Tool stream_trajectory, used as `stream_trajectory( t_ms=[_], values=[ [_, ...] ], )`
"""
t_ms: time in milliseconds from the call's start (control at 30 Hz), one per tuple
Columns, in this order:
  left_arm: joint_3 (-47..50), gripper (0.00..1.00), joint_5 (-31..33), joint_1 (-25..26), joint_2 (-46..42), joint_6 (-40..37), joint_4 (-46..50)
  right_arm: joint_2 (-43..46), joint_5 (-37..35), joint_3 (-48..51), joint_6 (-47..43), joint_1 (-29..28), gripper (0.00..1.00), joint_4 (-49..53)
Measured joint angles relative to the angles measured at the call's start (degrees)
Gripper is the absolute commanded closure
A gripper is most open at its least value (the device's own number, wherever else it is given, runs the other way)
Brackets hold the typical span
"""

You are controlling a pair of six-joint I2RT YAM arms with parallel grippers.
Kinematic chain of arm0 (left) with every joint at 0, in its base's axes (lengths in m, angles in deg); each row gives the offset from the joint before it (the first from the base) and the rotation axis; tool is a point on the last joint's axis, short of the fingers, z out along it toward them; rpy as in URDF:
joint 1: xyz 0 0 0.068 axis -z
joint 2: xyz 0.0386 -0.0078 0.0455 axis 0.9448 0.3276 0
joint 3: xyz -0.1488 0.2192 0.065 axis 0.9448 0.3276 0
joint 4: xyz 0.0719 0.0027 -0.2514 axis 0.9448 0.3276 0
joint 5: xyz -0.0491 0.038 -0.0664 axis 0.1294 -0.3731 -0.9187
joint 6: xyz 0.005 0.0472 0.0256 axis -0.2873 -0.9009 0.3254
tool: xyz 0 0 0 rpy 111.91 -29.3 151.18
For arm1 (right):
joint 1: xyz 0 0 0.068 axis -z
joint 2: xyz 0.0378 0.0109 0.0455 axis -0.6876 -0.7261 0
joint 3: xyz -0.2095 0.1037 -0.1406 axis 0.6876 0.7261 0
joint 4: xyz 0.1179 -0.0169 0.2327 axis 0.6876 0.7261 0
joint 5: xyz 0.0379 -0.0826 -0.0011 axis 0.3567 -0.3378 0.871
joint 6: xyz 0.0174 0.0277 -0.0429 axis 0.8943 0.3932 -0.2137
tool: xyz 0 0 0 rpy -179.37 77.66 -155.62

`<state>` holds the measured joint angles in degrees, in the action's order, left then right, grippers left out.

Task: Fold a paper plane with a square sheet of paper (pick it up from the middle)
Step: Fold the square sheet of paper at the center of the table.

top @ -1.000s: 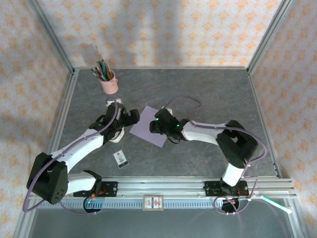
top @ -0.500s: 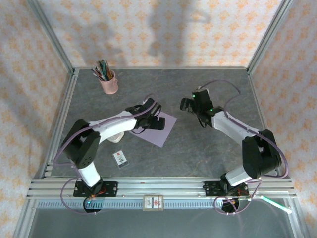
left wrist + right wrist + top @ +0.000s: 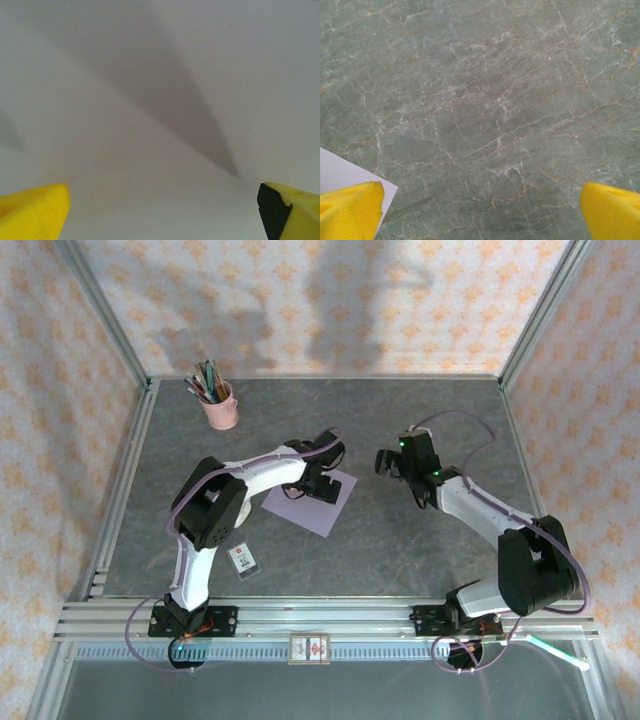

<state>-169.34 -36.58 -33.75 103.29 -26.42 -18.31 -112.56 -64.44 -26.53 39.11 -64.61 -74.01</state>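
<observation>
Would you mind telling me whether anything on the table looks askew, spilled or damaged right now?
Nothing looks spilled or damaged. The square sheet of paper lies flat but turned diagonal to the table, under the open left gripper. The pink pen cup stands upright, and a small white card lies slightly askew nearer the front.

One square sheet of paper (image 3: 303, 512) is counted on the single table (image 3: 400, 560). Two arms are counted: the left arm (image 3: 255, 472), reaching over the sheet, and the right arm (image 3: 470, 505), off to the sheet's right. Two grippers are counted, one per arm: the left gripper (image 3: 322, 485) above the sheet and the right gripper (image 3: 388, 462) beside its right corner. Two yellow fingers (image 3: 32, 212) are seen on each, four in all. One small white card (image 3: 243, 559) is counted nearer than the sheet, to its left. One pink cup (image 3: 221, 408) is counted beyond the sheet, also to its left. Several pens (image 3: 207, 380) are bundled in it, and their number cannot be told.
</observation>
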Motion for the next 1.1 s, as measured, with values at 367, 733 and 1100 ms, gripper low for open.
stream_trajectory(
  t_ms=[367,733,1100],
  values=[
    [-0.96,0.01,-0.52,-1.64,0.46,-2.43,1.57,0.00,0.00,0.46,-0.15,0.00,0.00,-0.83],
    [-0.72,0.01,-2.58,-2.67,0.46,-3.74,1.53,0.00,0.02,0.46,-0.15,0.00,0.00,-0.87],
    [-0.59,0.01,-3.74,-2.67,0.46,-3.82,1.46,-0.02,0.07,0.94,-0.13,0.00,0.00,-0.85]
  ],
)
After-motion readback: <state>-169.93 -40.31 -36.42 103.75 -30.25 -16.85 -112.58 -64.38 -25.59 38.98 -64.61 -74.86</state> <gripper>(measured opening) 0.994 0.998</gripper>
